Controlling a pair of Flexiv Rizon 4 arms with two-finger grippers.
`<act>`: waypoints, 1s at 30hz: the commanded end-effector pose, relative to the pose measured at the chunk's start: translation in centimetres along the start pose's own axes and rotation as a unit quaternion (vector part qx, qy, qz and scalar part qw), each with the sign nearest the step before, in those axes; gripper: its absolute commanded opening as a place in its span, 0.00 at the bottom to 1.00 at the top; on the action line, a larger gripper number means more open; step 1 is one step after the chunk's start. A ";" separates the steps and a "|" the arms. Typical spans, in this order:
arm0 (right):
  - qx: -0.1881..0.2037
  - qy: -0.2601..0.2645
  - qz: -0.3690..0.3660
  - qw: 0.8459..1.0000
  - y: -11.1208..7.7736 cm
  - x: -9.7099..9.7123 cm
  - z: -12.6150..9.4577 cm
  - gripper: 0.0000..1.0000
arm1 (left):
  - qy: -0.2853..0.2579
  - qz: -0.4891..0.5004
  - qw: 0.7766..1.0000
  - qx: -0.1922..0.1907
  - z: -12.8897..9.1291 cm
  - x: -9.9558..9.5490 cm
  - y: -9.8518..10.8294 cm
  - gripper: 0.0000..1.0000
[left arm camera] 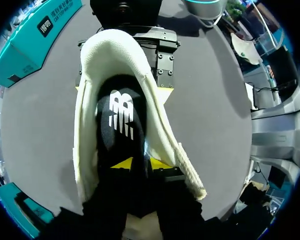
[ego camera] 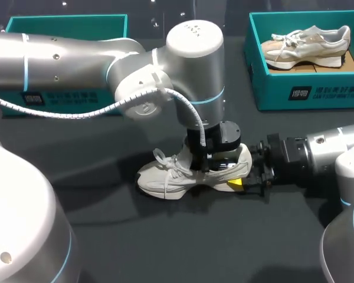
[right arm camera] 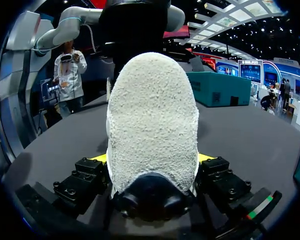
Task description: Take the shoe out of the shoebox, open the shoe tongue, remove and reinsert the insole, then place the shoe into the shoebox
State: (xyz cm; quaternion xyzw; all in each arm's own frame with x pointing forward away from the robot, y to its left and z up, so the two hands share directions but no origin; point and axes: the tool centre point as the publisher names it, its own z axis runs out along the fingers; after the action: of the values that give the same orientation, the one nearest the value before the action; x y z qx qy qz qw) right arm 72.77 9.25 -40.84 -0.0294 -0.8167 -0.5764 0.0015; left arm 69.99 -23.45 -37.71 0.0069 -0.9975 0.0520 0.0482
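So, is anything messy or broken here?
Nothing stands out. The shoe sits upright on the table, the right claw holding its heel and the left claw poking into its opening. The other shoe lies neatly in its box.

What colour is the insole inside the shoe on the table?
The insole is black with a white mark; left wrist view shows it best.

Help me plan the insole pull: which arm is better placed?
Left. The left claw sits in the opening of the shoe, over the insole; the right claw is clamped on the heel.
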 end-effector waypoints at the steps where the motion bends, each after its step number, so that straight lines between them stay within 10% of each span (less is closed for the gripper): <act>1: 0.002 -0.001 0.001 1.000 0.0 0.0 0.1 0.00 | -0.009 0.002 1.000 0.000 0.2 0.4 0.1 0.42; 16: 0.002 -0.001 0.001 1.000 0.0 0.0 0.1 0.00 | -0.077 -0.006 0.996 -0.035 3.6 -1.3 -0.6 0.43; 22: 0.002 -0.001 0.001 1.000 0.0 0.0 0.1 0.00 | -0.079 -0.039 0.995 -0.037 3.9 -3.1 -0.5 0.00; 30: 0.002 -0.001 0.001 1.000 0.0 0.0 0.1 0.00 | -0.057 -0.058 0.997 -0.006 2.2 -4.2 0.5 0.00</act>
State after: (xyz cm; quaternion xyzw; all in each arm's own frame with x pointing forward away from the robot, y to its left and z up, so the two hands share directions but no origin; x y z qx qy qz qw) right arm 73.02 9.10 -40.97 -0.0307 -0.8166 -0.5764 0.0012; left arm 72.32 -24.00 -40.02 0.0692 -0.9971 0.0272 -0.0151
